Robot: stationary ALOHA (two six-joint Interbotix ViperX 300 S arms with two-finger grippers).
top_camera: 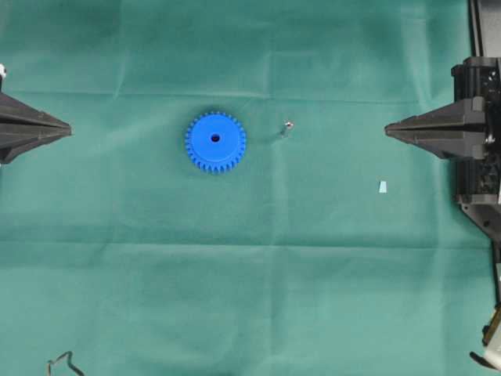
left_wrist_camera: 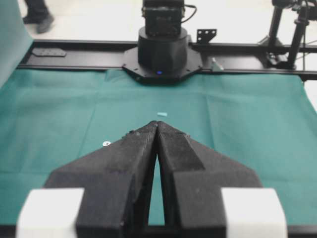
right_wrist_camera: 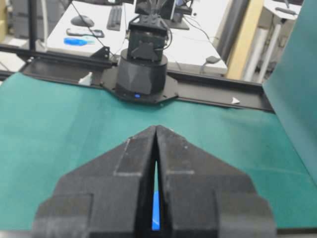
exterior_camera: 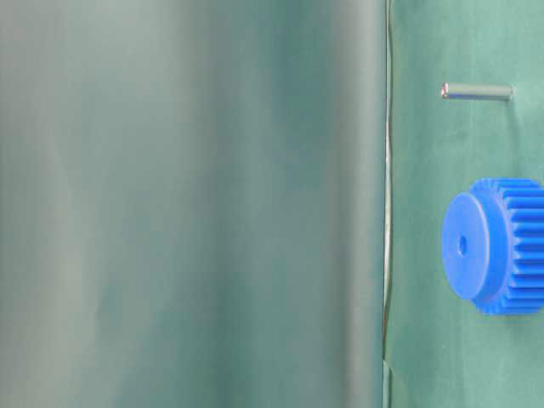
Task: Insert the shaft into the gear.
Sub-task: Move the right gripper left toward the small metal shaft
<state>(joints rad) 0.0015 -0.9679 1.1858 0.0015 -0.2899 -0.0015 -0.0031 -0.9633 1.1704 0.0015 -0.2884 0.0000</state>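
The bright blue gear point(top_camera: 215, 142) lies flat on the green cloth, left of centre, hub and dark centre hole facing up point(exterior_camera: 463, 246). To its right, a little apart, the thin silvery shaft point(top_camera: 286, 127) stands upright on the cloth point(exterior_camera: 476, 91). My left gripper point(top_camera: 69, 128) is at the left edge, shut and holding nothing, its tips meeting point(left_wrist_camera: 157, 123). Opposite it at the right edge, my right gripper point(top_camera: 386, 129) is also shut and holding nothing point(right_wrist_camera: 156, 127). A blue sliver of the gear point(right_wrist_camera: 156, 210) shows through the slit between the right fingers. Both grippers point inward, well away from gear and shaft.
A small pale blue scrap point(top_camera: 383, 186) lies on the cloth near the right gripper point(left_wrist_camera: 162, 114). The shaft's top end shows ahead of the left gripper. Arm bases point(left_wrist_camera: 162, 49) point(right_wrist_camera: 143, 69) stand at the table's ends. A dark wire clip point(top_camera: 63, 364) lies at the near left.
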